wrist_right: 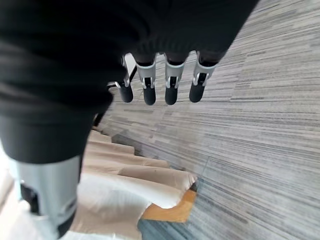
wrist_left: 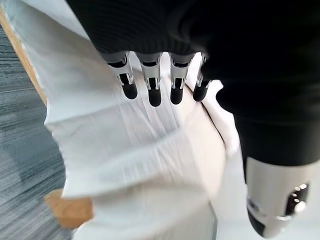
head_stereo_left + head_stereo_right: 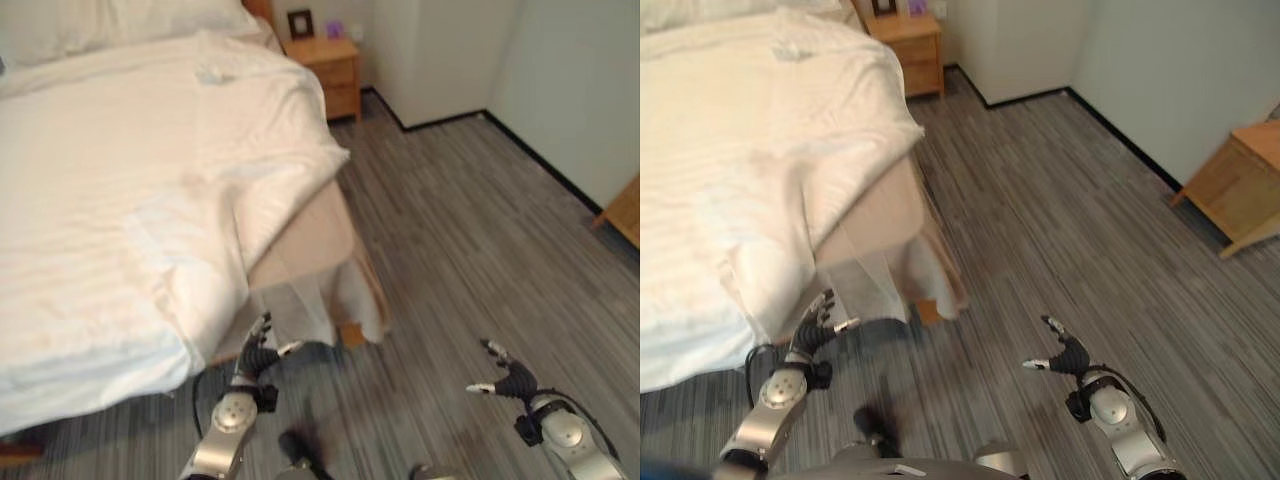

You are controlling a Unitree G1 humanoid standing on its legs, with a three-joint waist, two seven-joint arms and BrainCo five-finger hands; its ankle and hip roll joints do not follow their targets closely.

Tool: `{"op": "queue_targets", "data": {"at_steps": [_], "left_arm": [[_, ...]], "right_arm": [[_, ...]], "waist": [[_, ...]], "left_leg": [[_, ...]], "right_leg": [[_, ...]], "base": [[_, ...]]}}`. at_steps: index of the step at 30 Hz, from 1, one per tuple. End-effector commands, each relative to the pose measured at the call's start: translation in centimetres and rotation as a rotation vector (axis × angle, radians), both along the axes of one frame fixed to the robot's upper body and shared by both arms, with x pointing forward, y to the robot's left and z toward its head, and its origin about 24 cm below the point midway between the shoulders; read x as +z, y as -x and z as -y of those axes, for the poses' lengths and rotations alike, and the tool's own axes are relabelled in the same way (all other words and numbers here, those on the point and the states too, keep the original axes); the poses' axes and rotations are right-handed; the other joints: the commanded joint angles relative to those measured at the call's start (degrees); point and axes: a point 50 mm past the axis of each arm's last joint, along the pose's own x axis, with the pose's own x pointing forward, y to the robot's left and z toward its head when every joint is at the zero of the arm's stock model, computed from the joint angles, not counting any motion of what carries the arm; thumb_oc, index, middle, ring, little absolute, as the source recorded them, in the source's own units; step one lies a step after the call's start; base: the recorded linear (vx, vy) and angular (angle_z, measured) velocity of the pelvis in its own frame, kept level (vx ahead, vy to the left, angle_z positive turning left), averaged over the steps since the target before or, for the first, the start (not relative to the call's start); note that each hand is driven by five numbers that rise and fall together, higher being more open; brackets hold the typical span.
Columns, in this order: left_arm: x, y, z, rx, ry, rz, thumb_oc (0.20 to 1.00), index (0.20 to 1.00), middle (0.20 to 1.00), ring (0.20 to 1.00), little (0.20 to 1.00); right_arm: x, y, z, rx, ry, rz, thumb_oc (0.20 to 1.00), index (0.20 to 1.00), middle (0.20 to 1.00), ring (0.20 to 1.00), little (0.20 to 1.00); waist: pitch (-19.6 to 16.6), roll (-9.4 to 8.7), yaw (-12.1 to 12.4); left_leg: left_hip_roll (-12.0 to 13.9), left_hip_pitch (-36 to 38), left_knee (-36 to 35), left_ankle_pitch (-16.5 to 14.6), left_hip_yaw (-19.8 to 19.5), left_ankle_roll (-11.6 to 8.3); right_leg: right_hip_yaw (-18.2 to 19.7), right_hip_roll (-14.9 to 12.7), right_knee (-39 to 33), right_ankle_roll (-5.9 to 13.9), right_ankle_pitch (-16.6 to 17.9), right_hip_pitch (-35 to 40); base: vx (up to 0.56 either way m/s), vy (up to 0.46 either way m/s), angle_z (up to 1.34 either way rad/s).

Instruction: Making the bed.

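Note:
A bed with a rumpled white duvet (image 3: 130,200) fills the left side. The duvet's corner is folded back, baring the beige mattress corner (image 3: 300,250) and a white sheet (image 3: 300,310) that hangs down over the wooden bed leg (image 3: 350,333). My left hand (image 3: 255,350) hovers low at the bed's foot corner just in front of the hanging sheet, fingers straight, holding nothing; the left wrist view has its fingers (image 2: 150,85) right before the sheet (image 2: 130,150). My right hand (image 3: 510,378) is open over the floor, well right of the bed.
A wooden nightstand (image 3: 335,70) stands beside the bed's head with a small frame on it. A pillow (image 3: 100,25) lies at the head. White walls with dark skirting run along the back right. Another wooden piece of furniture (image 3: 1240,180) sits at the right. Grey striped carpet (image 3: 470,230) surrounds the bed.

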Motion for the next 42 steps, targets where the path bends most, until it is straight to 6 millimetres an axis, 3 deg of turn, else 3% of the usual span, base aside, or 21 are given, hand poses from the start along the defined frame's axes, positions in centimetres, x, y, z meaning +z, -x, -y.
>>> {"op": "queue_targets", "data": {"at_steps": [1,2,4,7,8,9,10,11,13,17,19,23,27,30,32,35,37,38,39,40,42], "left_arm": [[3.3,-2.6,-0.3,-0.013,-0.018,0.155,1.0,1.0,1.0,1.0,1.0],[3.7,-2.9,-0.4,-0.032,-0.042,0.167,1.0,1.0,1.0,1.0,1.0],[4.0,-3.1,-0.5,-0.044,-0.058,0.176,1.0,1.0,1.0,1.0,1.0],[5.1,-3.8,-0.2,-0.073,-0.068,0.222,1.0,1.0,1.0,1.0,1.0],[5.1,-3.8,-0.3,-0.071,-0.069,0.223,1.0,1.0,1.0,1.0,1.0],[6.1,-4.4,0.0,-0.072,-0.031,0.274,1.0,1.0,1.0,1.0,1.0],[8.5,-5.5,0.4,-0.089,0.017,0.391,1.0,1.0,1.0,1.0,1.0],[8.5,-5.5,0.4,-0.089,0.017,0.391,1.0,1.0,1.0,1.0,1.0],[13.9,-6.6,0.2,-0.056,0.106,0.644,1.0,1.0,1.0,1.0,1.0],[16.4,-6.7,-0.4,-0.006,0.088,0.759,1.0,1.0,1.0,1.0,1.0],[19.2,-6.8,-1.5,0.08,-0.069,0.879,1.0,1.0,1.0,1.0,1.0],[20.4,-7.2,-3.5,0.215,-0.281,0.911,1.0,1.0,1.0,1.0,1.0],[19.4,-9.1,-6.2,0.244,-0.691,0.732,1.0,1.0,1.0,1.0,1.0],[17.1,-10.2,-8.2,0.257,-0.891,0.545,1.0,1.0,1.0,1.0,1.0],[14.5,-11.8,-9.2,0.224,-0.988,0.334,1.0,1.0,1.0,1.0,1.0],[12.8,-12.1,-12.1,0.196,-1.193,0.082,1.0,1.0,1.0,1.0,1.0],[9.8,-10.3,-14.1,0.142,-1.287,-0.178,1.0,1.0,1.0,1.0,1.0],[9.4,-9.9,-14.6,0.132,-1.292,-0.233,0.831,0.831,0.831,0.831,0.831],[7.9,-9.0,-14.8,0.064,-1.319,-0.328,0.561,0.561,0.561,0.561,0.561],[5.6,-7.7,-14.4,-0.002,-1.297,-0.432,0.2,0.2,0.2,0.2,0.2],[3.1,-6.7,-13.1,-0.02,-1.168,-0.482,0.2,0.2,0.2,0.2,0.2]], "right_arm": [[2.0,-2.6,-1.6,0.079,-0.008,0.129,1.0,1.0,1.0,1.0,1.0],[1.9,-3.2,-2.7,0.111,-0.018,0.131,1.0,1.0,1.0,1.0,1.0],[1.9,-3.4,-3.1,0.115,-0.031,0.136,1.0,1.0,1.0,1.0,1.0],[1.5,-2.9,-3.5,0.1,-0.055,0.129,1.0,1.0,1.0,1.0,1.0],[1.5,-2.9,-3.6,0.101,-0.056,0.131,1.0,1.0,1.0,1.0,1.0],[1.5,-2.7,-3.4,0.091,-0.058,0.131,1.0,1.0,1.0,1.0,1.0],[1.2,-2.0,-3.3,0.076,-0.071,0.125,1.0,1.0,1.0,1.0,1.0],[1.2,-2.0,-3.3,0.076,-0.071,0.125,1.0,1.0,1.0,1.0,1.0],[-0.2,-0.4,-3.7,0.097,-0.054,0.06,1.0,1.0,1.0,1.0,1.0],[-0.7,0.0,-4.1,0.117,-0.05,0.037,1.0,1.0,1.0,1.0,1.0],[-1.4,0.7,-4.1,0.1,-0.062,0.0,1.0,1.0,1.0,1.0,1.0],[-2.0,1.0,-4.1,0.108,-0.059,-0.029,1.0,1.0,1.0,1.0,1.0],[-1.4,0.8,-3.2,0.112,-0.055,-0.027,1.0,1.0,1.0,1.0,1.0],[-1.4,1.4,-2.5,0.1,-0.066,-0.048,1.0,1.0,1.0,1.0,1.0],[-1.5,1.5,-2.4,0.109,-0.078,-0.058,1.0,1.0,1.0,1.0,1.0],[-0.9,0.7,-2.4,0.165,-0.053,-0.037,1.0,1.0,1.0,1.0,1.0],[-0.4,-0.5,-2.8,0.202,-0.042,-0.006,1.0,1.0,1.0,1.0,1.0],[0.0,-1.2,-3.1,0.224,-0.036,0.013,1.0,1.0,1.0,1.0,1.0],[0.4,-1.7,-3.3,0.243,-0.038,0.028,1.0,1.0,1.0,1.0,1.0],[0.7,-2.3,-3.6,0.259,-0.035,0.043,1.0,1.0,1.0,1.0,1.0],[1.3,-2.9,-3.5,0.279,-0.017,0.062,1.0,1.0,1.0,1.0,1.0]], "waist": [[1.15,0.8,-0.17],[1.98,0.08,0.17],[2.38,-0.24,-0.3],[3.15,-0.45,-2.43],[3.3,-0.36,-2.54],[3.57,-0.19,-3.04],[3.62,-0.4,-3.28],[3.62,-0.4,-3.28],[2.85,-1.16,-2.7],[2.32,-1.59,-2.06],[1.02,-2.06,-1.4],[0.08,-1.79,-1.6],[-0.69,-0.21,-3.51],[-1.15,0.62,-5.42],[-1.36,1.2,-7.31],[-1.29,2.52,-10.39],[-0.93,3.26,-12.5],[-1.14,3.67,-12.96],[-1.05,3.77,-13.81],[-1.01,3.86,-14.35],[-1.02,4.16,-15.12]], "left_leg": [[2.84,7.54,-0.14,-1.0,-3.62,-7.31],[0.3,8.81,-0.14,-3.24,-3.47,-5.05],[-0.44,9.07,-0.14,-4.08,-4.04,-4.44],[-1.86,8.16,-0.14,-5.41,-7.96,-4.16],[-1.33,7.55,-0.14,-4.08,-7.23,-3.74],[-1.7,7.19,-0.14,-3.94,-8.45,-3.9],[-2.32,6.78,-0.14,-4.33,-10.12,-3.92],[-2.32,6.78,-0.14,-4.33,-10.12,-3.92],[-3.41,7.78,-0.14,-5.27,-10.51,-3.6],[-3.42,8.48,-0.14,-5.73,-9.25,-3.84],[-3.11,8.86,-0.14,-6.08,-7.75,-4.38],[-3.13,9.81,-0.14,-6.43,-6.18,-4.88],[-3.16,11.06,-0.14,-7.17,-5.49,-6.05],[-3.1,11.48,-0.14,-7.12,-4.39,-6.36],[-3.04,11.22,-0.14,-7.01,-3.4,-6.66],[-2.83,9.5,-0.14,-6.37,-1.84,-7.06],[-2.48,8.17,-0.14,-5.96,-0.33,-7.27],[-2.3,7.24,-0.14,-5.83,0.51,-7.37],[-2.04,6.91,-0.14,-5.8,1.32,-7.4],[-1.97,6.48,-0.14,-5.76,2.02,-7.4],[-2.02,6.27,-0.14,-5.91,3.15,-7.25]], "right_leg": [[2.84,-5.21,8.98,1.83,13.61,-7.92],[5.27,-7.65,16.94,3.59,18.11,-10.99],[7.43,-7.58,19.59,3.74,19.25,-13.17],[14.34,-1.39,16.33,2.59,15.55,-17.25],[13.96,-0.94,16.17,2.04,16.47,-17.73],[14.01,0.07,13.98,1.25,14.52,-17.34],[13.51,1.02,10.92,0.43,13.31,-16.88],[13.51,1.02,10.92,0.43,13.31,-16.88],[10.27,1.05,8.67,0.2,14.45,-15.06],[7.85,0.54,6.8,0.8,15.73,-14.16],[5.62,0.7,2.31,0.94,16.22,-12.21],[4.95,0.68,0.7,1.48,16.21,-11.05],[6.82,0.77,0.15,1.8,14.8,-11.42],[7.79,0.84,0.15,1.87,14.08,-11.83],[8.38,0.95,0.15,1.96,13.82,-12.43],[9.89,1.35,0.15,2.24,14.23,-15.02],[11.76,1.78,0.15,2.55,14.64,-17.98],[12.96,2.13,0.15,2.51,14.96,-19.77],[13.73,2.31,0.15,2.6,15.17,-20.94],[14.63,2.44,0.15,2.69,15.43,-22.23],[15.96,2.61,0.15,2.65,15.72,-23.25]], "base": [[0.5,0.433,0.4],[0.24,0.297,0.44],[0.23,0.214,0.4],[0.24,0.157,0.34],[0.11,0.087,1.18],[0.15,0.104,1.58],[0.22,0.142,1.47],[0.26,0.123,1.57],[0.24,0.092,1.15],[0.13,0.008,0.02],[0.14,-0.027,-0.3],[0.1,0.002,-0.27],[0.14,0.001,-0.34],[0.08,-0.028,-0.27],[0.07,-0.043,-0.03],[-0.01,-0.014,-0.29],[-0.06,-0.007,-0.37],[-0.07,0.002,-0.53],[-0.04,0.016,-0.62],[-0.02,0.029,-0.52],[0.01,0.042,-0.46]]}}
